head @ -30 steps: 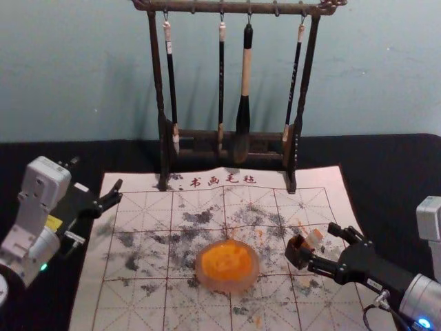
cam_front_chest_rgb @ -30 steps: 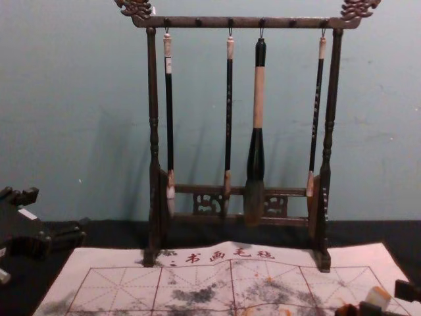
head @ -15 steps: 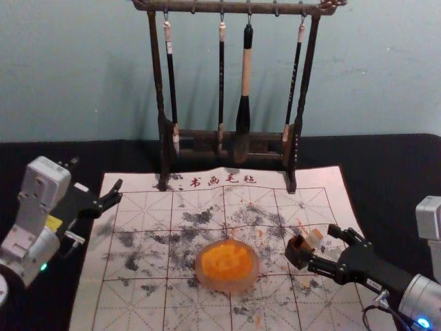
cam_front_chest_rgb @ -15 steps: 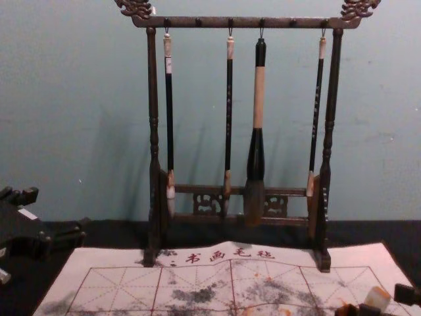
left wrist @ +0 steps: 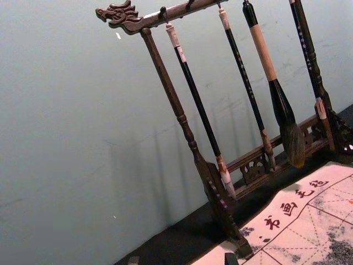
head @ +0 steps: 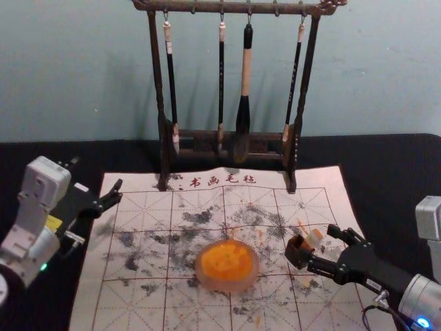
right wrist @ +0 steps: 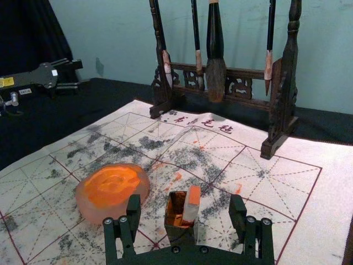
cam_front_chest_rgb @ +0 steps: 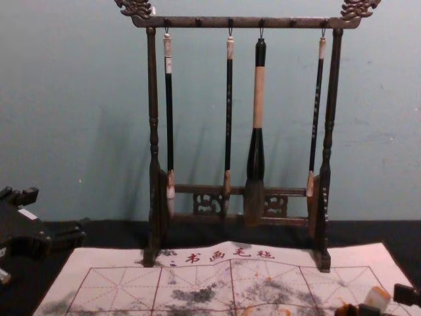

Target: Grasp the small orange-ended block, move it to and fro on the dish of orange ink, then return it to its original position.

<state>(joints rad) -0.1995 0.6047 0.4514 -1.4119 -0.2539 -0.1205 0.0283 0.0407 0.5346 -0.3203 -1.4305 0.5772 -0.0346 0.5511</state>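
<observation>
Orange-ended block (head: 314, 238) leans in a dark box (head: 297, 256) between the right gripper's (head: 322, 245) parted fingers; left gripper (head: 97, 176), spread, is at the mat's (head: 148, 308) left edge.

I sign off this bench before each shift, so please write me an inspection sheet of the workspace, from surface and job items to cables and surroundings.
Surface: mat on black cloth, marked with dark and orange stains.
Job's things: block leaning in a dark box, orange end up; dish with orange ink, on the mat.
Clutter: rack with four hanging brushes, at the mat's far edge.
Right gripper: open, fingers either side of the box, gaps visible.
Left gripper: open, parked at the mat's left.
Cables: one loop by the right wrist.
Surroundings: pale wall behind.
</observation>
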